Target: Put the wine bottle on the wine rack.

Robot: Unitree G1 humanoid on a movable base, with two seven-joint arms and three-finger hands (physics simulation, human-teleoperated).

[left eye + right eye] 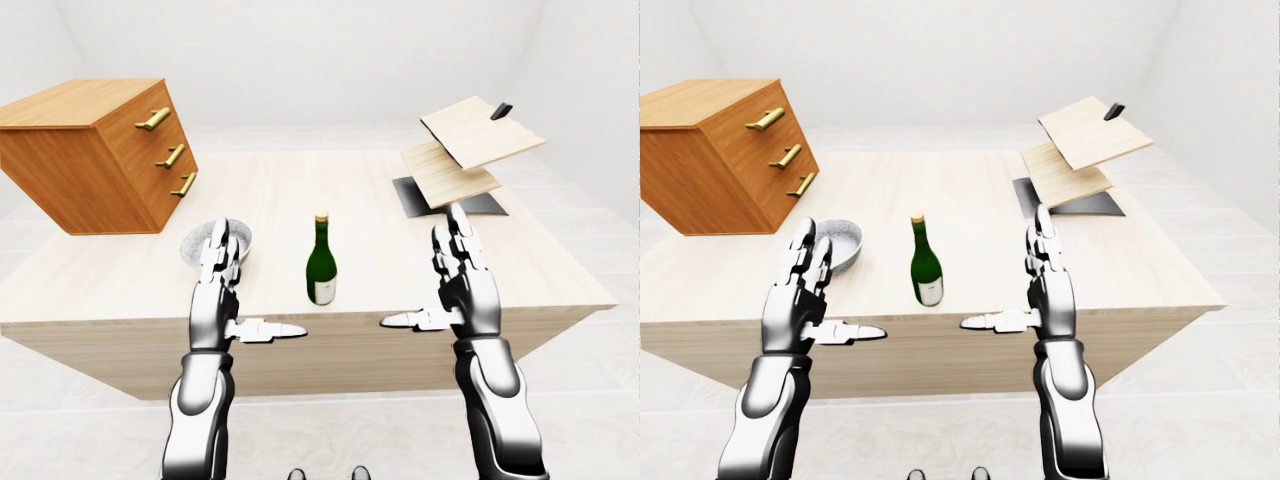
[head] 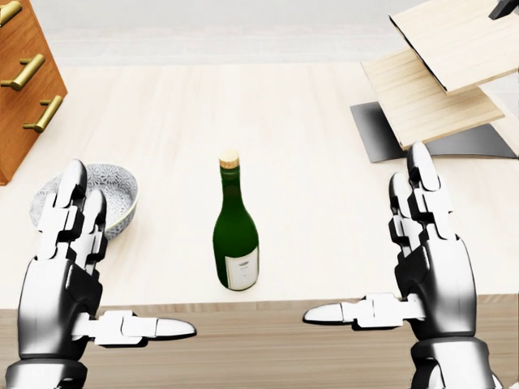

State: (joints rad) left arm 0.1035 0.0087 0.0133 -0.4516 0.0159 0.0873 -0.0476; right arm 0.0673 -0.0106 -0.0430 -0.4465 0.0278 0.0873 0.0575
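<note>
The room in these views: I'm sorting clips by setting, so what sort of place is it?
Probably a bare simulated test room, loosely domestic: a pale wooden table stands among blank white walls, bearing a green wine bottle, a wooden drawer chest and a slanted-board wine rack.

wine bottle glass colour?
Dark green wine bottle, white label, tan cap; head view shows it best.

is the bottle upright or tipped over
Upright: the bottle stands on its base on the table, cork end up, between both open hands, untouched.
</note>
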